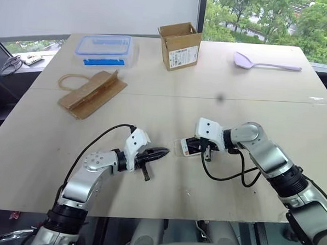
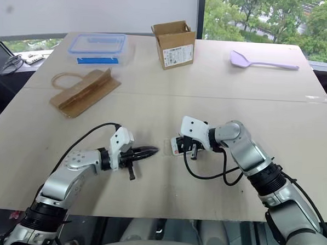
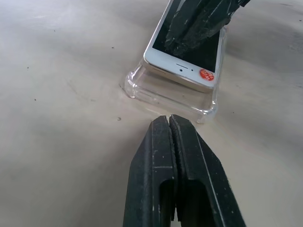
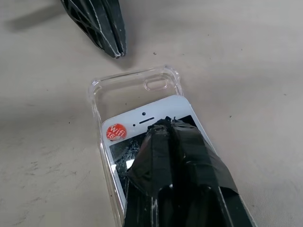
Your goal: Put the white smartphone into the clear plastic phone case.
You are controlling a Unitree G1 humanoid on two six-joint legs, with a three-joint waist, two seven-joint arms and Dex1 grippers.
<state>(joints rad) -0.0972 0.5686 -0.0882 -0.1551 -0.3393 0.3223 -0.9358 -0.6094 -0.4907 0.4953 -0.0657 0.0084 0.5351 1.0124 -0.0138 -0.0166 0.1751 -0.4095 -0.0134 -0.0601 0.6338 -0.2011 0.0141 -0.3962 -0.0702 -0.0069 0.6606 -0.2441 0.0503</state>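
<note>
Phone partly seated in its case, both grippers closed

The white smartphone (image 4: 142, 125) lay near the table's (image 1: 263, 95) near-middle, inside the clear plastic phone case (image 4: 158, 82) but short of its far end, top edge apparently riding high. The right gripper (image 4: 163, 125), fingers together, pressed on the screen; the left gripper (image 3: 169, 120), also closed and holding nothing, sat just beside the case's left end. A hard push could probably slide the light case away or tip the phone out. The cardboard box (image 1: 180, 45), blue-lidded container (image 1: 105, 48), paper bag (image 1: 91, 91) and lilac spoon (image 1: 265, 63) lay well apart, obstructing nothing.
</note>
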